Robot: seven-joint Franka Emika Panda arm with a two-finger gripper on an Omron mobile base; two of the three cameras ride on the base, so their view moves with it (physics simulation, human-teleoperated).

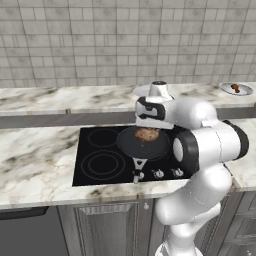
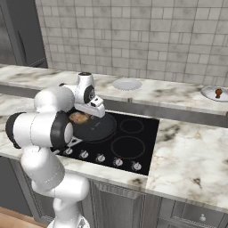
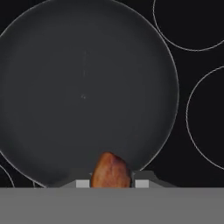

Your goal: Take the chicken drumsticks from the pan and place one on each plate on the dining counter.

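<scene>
Lifting second drumstick (image 3: 111, 170) — end effector (image 3: 111, 183) pinching it just above emptied pan (image 3: 83, 87) on cooktop (image 1: 95, 155). First drumstick (image 2: 218, 93) already plated. Next — carry to empty plate (image 2: 127, 83) on dining worktop (image 2: 169, 91), release.

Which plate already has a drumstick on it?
The far-right plate on the dining counter: a drumstick lies on it. The other plate, behind the cooktop, is bare.

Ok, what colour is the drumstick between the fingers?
Glossy orange-brown, clearest in the hand view: the drumstick against the dark grey pan.
</scene>
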